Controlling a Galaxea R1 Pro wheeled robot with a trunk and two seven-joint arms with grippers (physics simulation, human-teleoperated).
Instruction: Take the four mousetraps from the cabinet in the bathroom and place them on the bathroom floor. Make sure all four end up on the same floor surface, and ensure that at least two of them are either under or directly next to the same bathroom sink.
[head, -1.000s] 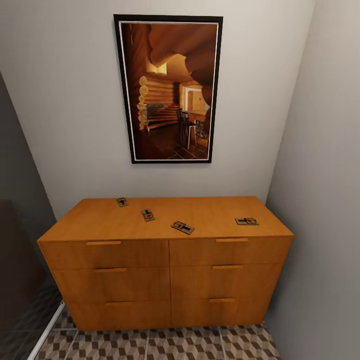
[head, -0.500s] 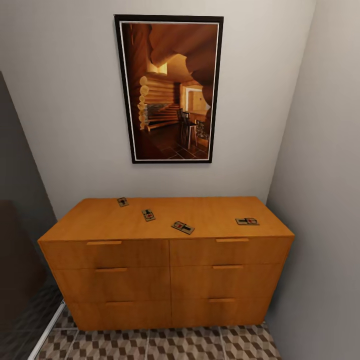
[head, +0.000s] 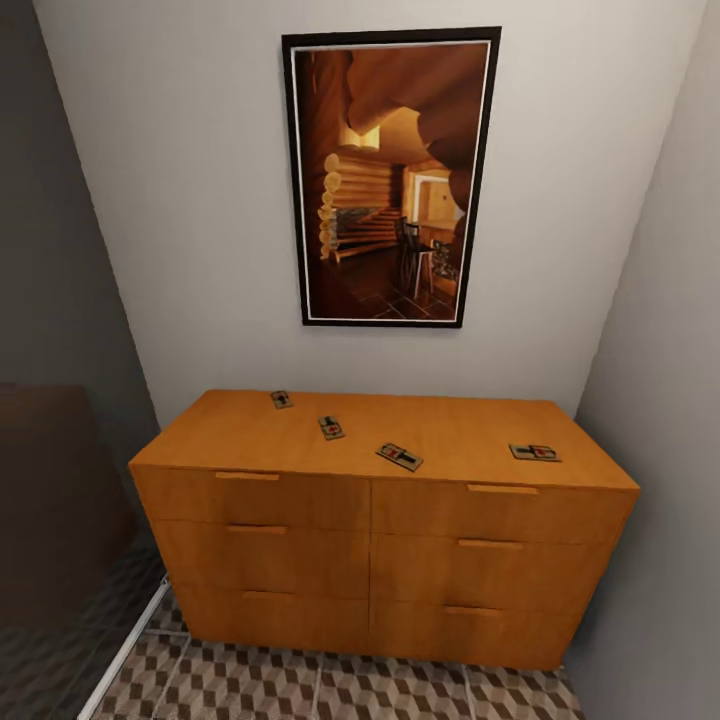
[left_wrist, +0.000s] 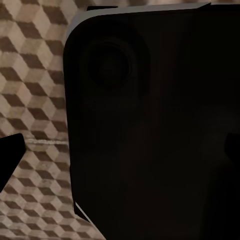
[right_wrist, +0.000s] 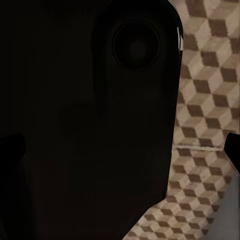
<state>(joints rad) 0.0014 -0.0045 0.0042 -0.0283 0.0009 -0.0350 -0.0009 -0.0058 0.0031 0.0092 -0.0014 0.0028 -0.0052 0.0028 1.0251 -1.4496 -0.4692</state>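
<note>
The mousetraps (head: 399, 456) are lying spread along the top of the cabinet (head: 380, 540) under a framed picture (head: 390, 180), while neither gripper's state can be told.

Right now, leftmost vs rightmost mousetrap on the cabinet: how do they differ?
The leftmost mousetrap lies near the back edge of the cabinet top; the rightmost mousetrap lies nearer the front, by the right end. The leftmost has its long side running front to back; the rightmost runs side to side. The leftmost has another trap close beside it; the rightmost sits apart. Both lie flat, tan boards with dark wire and a red mark.
</note>
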